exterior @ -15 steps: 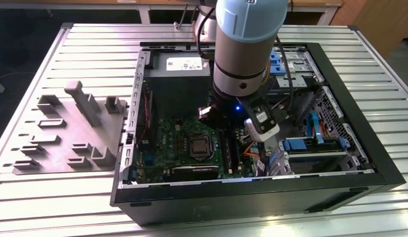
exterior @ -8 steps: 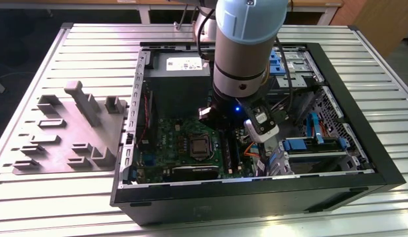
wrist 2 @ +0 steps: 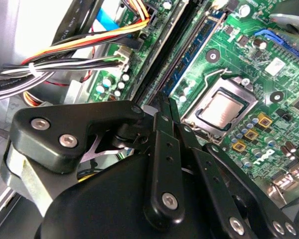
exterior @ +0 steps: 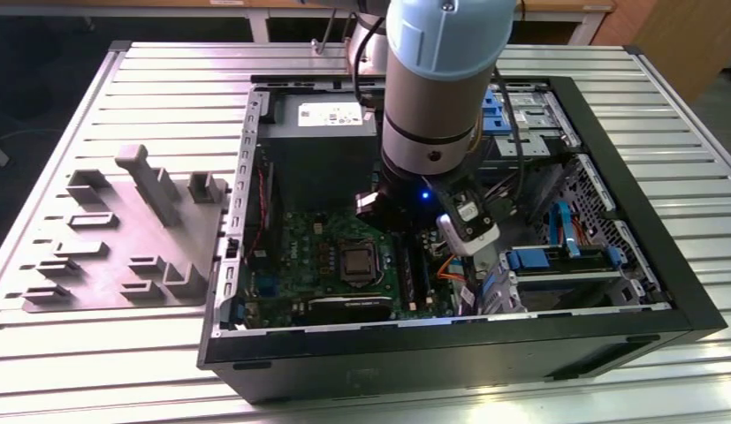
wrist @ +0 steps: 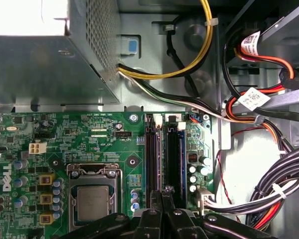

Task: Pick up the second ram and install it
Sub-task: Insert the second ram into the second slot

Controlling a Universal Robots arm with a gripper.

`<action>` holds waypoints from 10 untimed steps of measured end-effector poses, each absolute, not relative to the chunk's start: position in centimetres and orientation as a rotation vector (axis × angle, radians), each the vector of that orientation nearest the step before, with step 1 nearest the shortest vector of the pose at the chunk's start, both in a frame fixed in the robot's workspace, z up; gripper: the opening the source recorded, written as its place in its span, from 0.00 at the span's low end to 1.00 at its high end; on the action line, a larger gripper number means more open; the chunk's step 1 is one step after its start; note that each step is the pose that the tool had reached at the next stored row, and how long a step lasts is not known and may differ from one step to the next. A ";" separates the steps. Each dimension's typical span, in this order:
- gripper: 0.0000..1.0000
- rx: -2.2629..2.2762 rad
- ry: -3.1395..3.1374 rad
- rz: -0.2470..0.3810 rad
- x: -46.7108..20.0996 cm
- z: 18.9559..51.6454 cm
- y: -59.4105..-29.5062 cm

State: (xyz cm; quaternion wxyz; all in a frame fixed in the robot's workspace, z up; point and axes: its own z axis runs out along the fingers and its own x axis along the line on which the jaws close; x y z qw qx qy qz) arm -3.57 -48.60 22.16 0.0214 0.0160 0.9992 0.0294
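Observation:
My gripper [exterior: 460,231] hangs inside the open computer case, over the ram slots [exterior: 409,269] of the green motherboard [exterior: 300,265]. In both wrist views its black fingertips [wrist: 164,193] [wrist 2: 162,99] are pressed together, right above the long black slots [wrist: 150,154] [wrist 2: 164,55]. A narrow blue-green strip [wrist: 182,159] [wrist 2: 189,67], which looks like a ram, stands on edge along the slot nearest the cables. Nothing shows between the fingers. I cannot tell whether they touch the strip.
The processor socket [wrist: 92,199] lies beside the slots. Cable bundles [wrist: 274,191] crowd the other side. The grey power supply [wrist: 35,64] sits beyond the slot ends. Blue drive brackets [exterior: 542,258] fill the case's corner. A grey fixture [exterior: 118,238] lies on the table at the exterior view's left.

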 end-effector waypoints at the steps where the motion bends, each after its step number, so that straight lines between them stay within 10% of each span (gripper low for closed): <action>1: 0.11 0.050 3.097 0.091 -3.6 22.1 -48.6; 10: 0.11 0.050 3.097 0.090 -3.6 21.7 -48.6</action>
